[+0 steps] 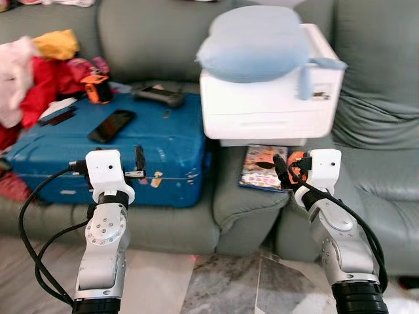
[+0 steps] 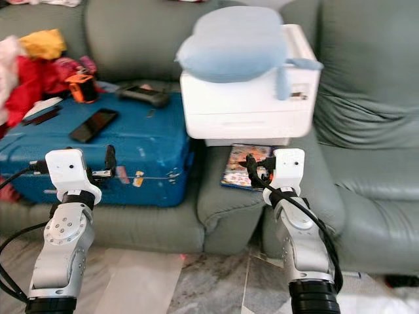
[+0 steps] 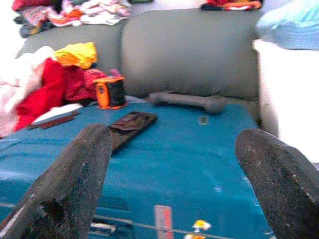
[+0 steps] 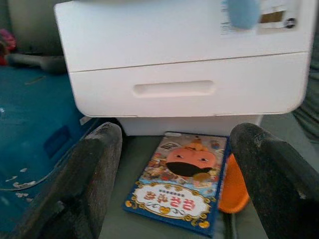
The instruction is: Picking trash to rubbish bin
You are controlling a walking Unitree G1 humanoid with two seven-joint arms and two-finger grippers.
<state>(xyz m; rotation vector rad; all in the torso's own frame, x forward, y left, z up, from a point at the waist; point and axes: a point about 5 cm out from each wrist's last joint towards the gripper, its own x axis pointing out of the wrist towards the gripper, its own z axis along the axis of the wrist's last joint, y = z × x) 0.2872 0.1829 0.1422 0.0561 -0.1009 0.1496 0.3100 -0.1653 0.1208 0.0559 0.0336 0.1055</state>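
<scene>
The step in hand looks like the reach for a piece of trash on the sofa (image 1: 249, 216), and the likeliest target is the picture booklet (image 4: 177, 184) lying flat on the seat cushion, just in front of the white box (image 1: 268, 104). An orange thing (image 4: 233, 191) sits tucked against the booklet's edge, partly under it; what it is cannot be told.

To do this well, the right gripper (image 4: 174, 184) should come down low and level with the cushion, since a flat booklet gives the fingers little to bite on. Sliding one finger under the edge nearest the robot, where the cushion gives, seems safer than pinching from above. It should stay clear of the white box, which overhangs the booklet's far end.

The right gripper's fingers are spread wide and hold nothing. In the right wrist view the booklet lies between them and a little ahead, not yet touched.

The left gripper (image 1: 139, 160) hovers in front of the blue suitcase (image 1: 163, 144), left of the white box, its fingers also released and empty. No bin can be seen.
</scene>
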